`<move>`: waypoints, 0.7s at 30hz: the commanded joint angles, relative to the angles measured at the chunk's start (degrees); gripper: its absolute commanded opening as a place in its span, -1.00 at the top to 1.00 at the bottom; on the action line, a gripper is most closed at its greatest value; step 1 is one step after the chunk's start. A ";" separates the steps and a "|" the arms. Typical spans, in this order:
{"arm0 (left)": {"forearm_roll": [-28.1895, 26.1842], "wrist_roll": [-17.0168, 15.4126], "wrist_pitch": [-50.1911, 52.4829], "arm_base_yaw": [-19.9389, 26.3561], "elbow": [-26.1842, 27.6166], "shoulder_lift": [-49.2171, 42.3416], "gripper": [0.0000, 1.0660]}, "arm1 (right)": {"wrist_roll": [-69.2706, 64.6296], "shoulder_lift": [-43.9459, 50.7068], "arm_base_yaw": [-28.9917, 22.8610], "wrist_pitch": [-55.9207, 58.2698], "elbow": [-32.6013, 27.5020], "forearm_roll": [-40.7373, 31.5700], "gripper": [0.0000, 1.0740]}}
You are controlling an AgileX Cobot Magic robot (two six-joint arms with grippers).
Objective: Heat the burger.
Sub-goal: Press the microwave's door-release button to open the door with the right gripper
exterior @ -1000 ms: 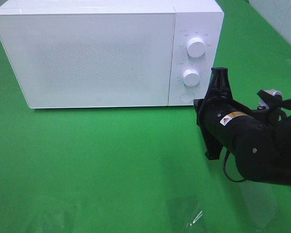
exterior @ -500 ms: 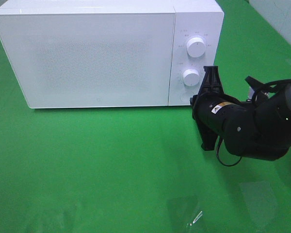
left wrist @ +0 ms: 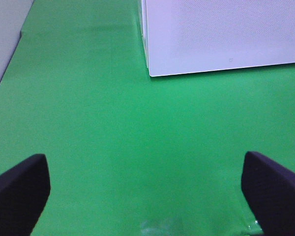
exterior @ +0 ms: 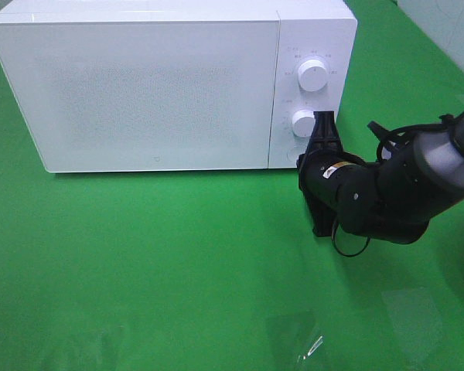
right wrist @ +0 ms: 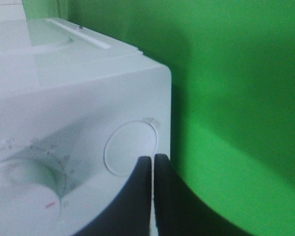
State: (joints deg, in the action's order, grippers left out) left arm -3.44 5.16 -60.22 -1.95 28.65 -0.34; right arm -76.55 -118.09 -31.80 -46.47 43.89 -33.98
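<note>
A boxy white plastic microwave (exterior: 147,93) stands on the green-covered bench (exterior: 178,255). Its wide frosted door (exterior: 139,89) is shut flush with the front. The control panel beside the door carries a white round upper dial (exterior: 313,75), a white round lower dial (exterior: 304,122) below it, and under that a flat white round push-button (right wrist: 130,147).

The black right claw (exterior: 324,117) reaches in from the side of the microwave that has the panel. Its two fingers (right wrist: 143,169) are pressed together with only a hairline seam between them and nothing held. In the right wrist view its tips lie over the push-button's edge, near the microwave's lower front corner. Whether they actually press on it cannot be told.

The left claw (left wrist: 145,162) hangs over bare green bench in front of the microwave's door-side corner. Its black fingers (left wrist: 17,191) are spread wide apart and hold nothing.

The burger does not show in any view, and where it sits cannot be told.
</note>
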 commanded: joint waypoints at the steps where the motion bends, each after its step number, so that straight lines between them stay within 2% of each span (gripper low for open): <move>1: -0.17 0.06 0.86 -0.23 -0.23 -1.32 -0.83 | 0.97 -0.46 1.15 0.23 1.83 0.69 1.00; 21: -0.17 0.06 0.86 -0.23 -0.23 -1.32 -0.83 | 2.92 -0.86 1.20 -0.29 4.30 0.06 1.00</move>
State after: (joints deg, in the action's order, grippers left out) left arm -3.44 5.16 -60.22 -1.95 28.65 -0.34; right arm -74.71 -118.77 -30.60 -46.41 47.73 -34.43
